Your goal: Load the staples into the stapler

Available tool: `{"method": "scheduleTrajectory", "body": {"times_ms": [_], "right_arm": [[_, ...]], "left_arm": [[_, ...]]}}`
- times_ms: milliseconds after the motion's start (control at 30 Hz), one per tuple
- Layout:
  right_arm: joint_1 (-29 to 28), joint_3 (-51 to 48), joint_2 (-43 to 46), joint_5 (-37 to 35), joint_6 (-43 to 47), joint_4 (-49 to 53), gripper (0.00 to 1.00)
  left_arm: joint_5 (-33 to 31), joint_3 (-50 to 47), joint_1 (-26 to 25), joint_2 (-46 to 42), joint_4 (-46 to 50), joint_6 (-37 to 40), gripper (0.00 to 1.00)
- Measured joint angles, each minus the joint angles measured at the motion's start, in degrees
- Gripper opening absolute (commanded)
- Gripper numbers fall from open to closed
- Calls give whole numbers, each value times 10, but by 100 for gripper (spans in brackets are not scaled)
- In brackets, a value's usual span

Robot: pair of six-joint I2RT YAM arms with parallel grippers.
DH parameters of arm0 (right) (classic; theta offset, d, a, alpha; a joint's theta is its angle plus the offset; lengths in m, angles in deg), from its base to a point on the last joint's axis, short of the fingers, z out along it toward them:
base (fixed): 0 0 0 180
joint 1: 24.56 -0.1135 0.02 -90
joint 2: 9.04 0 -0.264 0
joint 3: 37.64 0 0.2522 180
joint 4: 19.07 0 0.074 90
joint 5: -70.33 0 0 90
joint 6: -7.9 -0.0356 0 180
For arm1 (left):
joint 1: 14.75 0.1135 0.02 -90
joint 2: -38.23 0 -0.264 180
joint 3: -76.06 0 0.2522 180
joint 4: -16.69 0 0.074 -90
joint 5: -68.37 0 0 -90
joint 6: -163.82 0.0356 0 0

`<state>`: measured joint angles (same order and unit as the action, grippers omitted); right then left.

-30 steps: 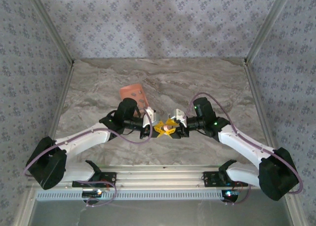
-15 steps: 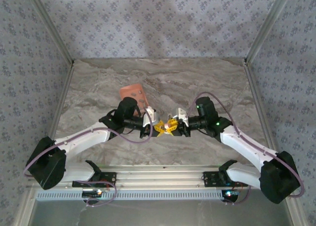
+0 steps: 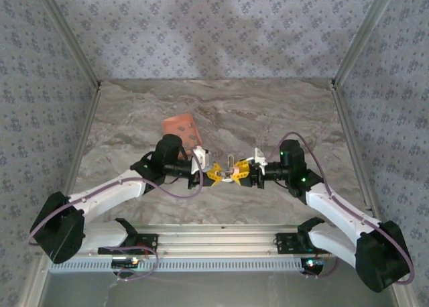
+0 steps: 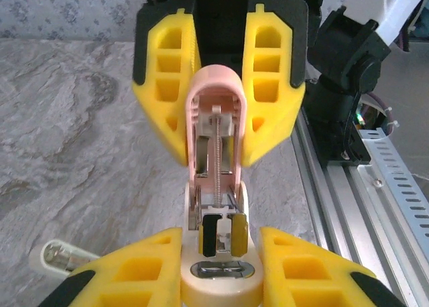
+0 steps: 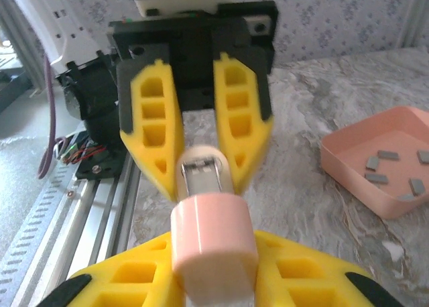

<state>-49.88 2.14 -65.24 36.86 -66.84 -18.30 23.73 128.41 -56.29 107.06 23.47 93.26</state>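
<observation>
While two grippers meet near the table's middle, one stapler [image 3: 230, 166] is held between them. The left gripper [image 3: 217, 173], at its nine o'clock, is clamped on the cream base. The right gripper [image 3: 239, 176], at three o'clock, pinches the pink upper half, which is swung open. One salmon tray [image 3: 173, 124] sits at eleven o'clock, holding at least five loose staples [image 5: 377, 177].
</observation>
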Motion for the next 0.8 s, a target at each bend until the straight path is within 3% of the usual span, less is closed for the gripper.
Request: {"method": "scheduleTrajectory", "body": {"times_ms": [800], "right_arm": [[21,-75,33,-94,-132,-40,44]], "left_arm": [[-26,-14,14,-32,10,0,13]]}}
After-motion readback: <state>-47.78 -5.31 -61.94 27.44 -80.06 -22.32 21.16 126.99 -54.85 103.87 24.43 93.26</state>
